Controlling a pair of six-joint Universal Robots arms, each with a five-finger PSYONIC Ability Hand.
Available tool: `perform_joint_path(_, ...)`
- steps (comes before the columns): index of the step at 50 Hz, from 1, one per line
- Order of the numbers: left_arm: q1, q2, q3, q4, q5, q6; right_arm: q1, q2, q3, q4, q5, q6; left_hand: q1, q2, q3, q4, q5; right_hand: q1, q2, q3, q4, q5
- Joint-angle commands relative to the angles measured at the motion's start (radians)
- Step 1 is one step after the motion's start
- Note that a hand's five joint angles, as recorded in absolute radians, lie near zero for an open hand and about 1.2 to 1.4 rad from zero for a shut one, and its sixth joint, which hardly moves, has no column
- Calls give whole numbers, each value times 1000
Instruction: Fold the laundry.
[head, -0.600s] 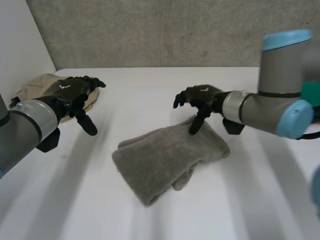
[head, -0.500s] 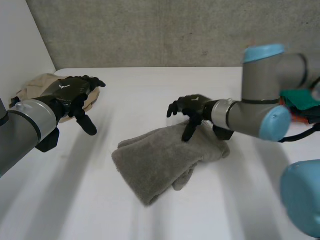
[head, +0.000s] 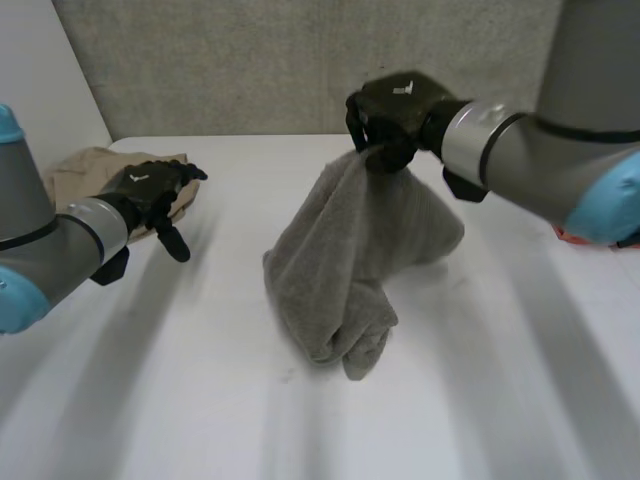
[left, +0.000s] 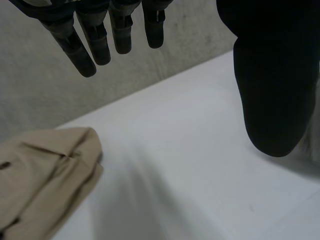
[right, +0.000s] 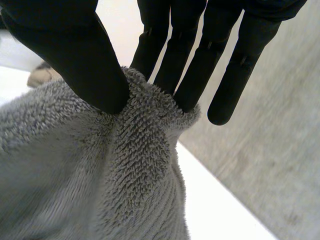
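Note:
A grey fleecy towel (head: 350, 255) hangs from my right hand (head: 395, 115), which is raised above the table's middle; the towel's lower end still rests bunched on the white table (head: 200, 380). In the right wrist view my thumb (right: 75, 50) and fingers (right: 185, 55) pinch an edge of the towel (right: 140, 150). My left hand (head: 150, 195) hovers over the table's left side, fingers (left: 95, 35) straight and thumb (left: 272, 80) spread, holding nothing, well apart from the towel.
A folded beige garment (head: 85, 170) lies at the table's far left corner, just behind my left hand; it lies under the fingertips in the left wrist view (left: 45, 175). A concrete wall (head: 300, 60) stands behind the table.
My right hand closed on the towel's edge and lifted it up off the table, so the towel now hangs. My left hand stayed near the beige garment, lowered slightly.

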Motion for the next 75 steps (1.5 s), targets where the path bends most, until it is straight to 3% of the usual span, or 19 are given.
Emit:
perform_joint_path(1, 10, -199, 129, -23, 144, 1, -9, -216, 190, -68, -46, -17, -26, -32, -33, -24, -51, 299, 230, 223, 207, 260)
perform_joint_path(6, -28, -278, 198, -66, 239, -47, -9, -315, 245, -99, -49, -16, -26, -32, -33, -24, -51, 299, 230, 223, 207, 260)
perform_joint_path(13, -109, -338, 273, -119, 262, -168, -12, -359, 248, -108, -43, -13, -15, -20, -22, -13, -39, 299, 230, 223, 207, 260)
perform_joint_path(15, -134, -360, 307, -164, 244, -243, -27, -354, 233, -119, -32, -11, 296, 291, 289, 298, 272, 299, 230, 223, 207, 260)
perform_joint_path(23, -197, -410, 400, -234, 236, -349, -61, -351, 196, -122, -12, 12, 497, 491, 490, 498, 472, 299, 230, 223, 207, 260)
perform_joint_path(25, -203, -420, 425, -233, 229, -363, -64, -353, 190, -122, -9, 13, 792, 786, 785, 794, 768, 299, 230, 223, 207, 260)
perform_joint_path(26, -208, -429, 448, -234, 218, -389, -67, -353, 182, -124, -1, 15, 1151, 1145, 1144, 1153, 1127, 299, 230, 223, 207, 260)
perform_joint_path(27, -211, -433, 460, -236, 212, -407, -68, -351, 177, -125, 3, 15, 1195, 1189, 1188, 1197, 1171, 299, 230, 223, 207, 260)
perform_joint_path(34, -243, -406, 564, -236, 178, -551, -107, -328, 135, -134, 40, 36, 1196, 1190, 1189, 1197, 1171, 299, 230, 223, 207, 260)
perform_joint_path(39, -246, -328, 655, -218, 134, -561, -124, -307, 90, -182, 94, 52, 1196, 1190, 1189, 1197, 1171, 299, 230, 223, 207, 260)
perform_joint_path(45, -191, -199, 793, -115, -87, -535, -136, -296, 93, -376, 149, 90, 1196, 1190, 1189, 1197, 1171, 299, 230, 223, 207, 260)
perform_joint_path(47, -180, -170, 813, -87, -118, -516, -145, -294, 124, -426, 146, 96, 1196, 1190, 1189, 1197, 1171, 299, 230, 223, 207, 260)
perform_joint_path(52, -175, -111, 790, -43, -83, -437, -205, -299, 272, -588, 109, 110, 1196, 1190, 1189, 1197, 1171, 299, 230, 223, 207, 260)
perform_joint_path(56, -169, -75, 660, -47, -67, -343, -257, -305, 462, -740, 18, 148, 1196, 1190, 1189, 1197, 1171, 299, 230, 223, 207, 260)
perform_joint_path(63, -175, -81, 373, -43, -48, -251, -309, -322, 665, -754, -32, 193, 1196, 1190, 1189, 1197, 1171, 299, 230, 223, 207, 260)
perform_joint_path(66, -181, -137, 296, -23, -8, -231, -280, -372, 693, -744, -55, 207, 468, 462, 460, 469, 443, 299, 230, 223, 207, 260)
perform_joint_path(67, -185, -177, 290, -17, 8, -226, -254, -407, 684, -737, -72, 213, 128, 122, 121, 130, 103, 299, 230, 223, 207, 260)
perform_joint_path(75, -200, -358, 425, -93, -5, -309, -188, -550, 607, -722, -159, 295, 7, 1, 0, 9, -17, 299, 230, 223, 207, 260)
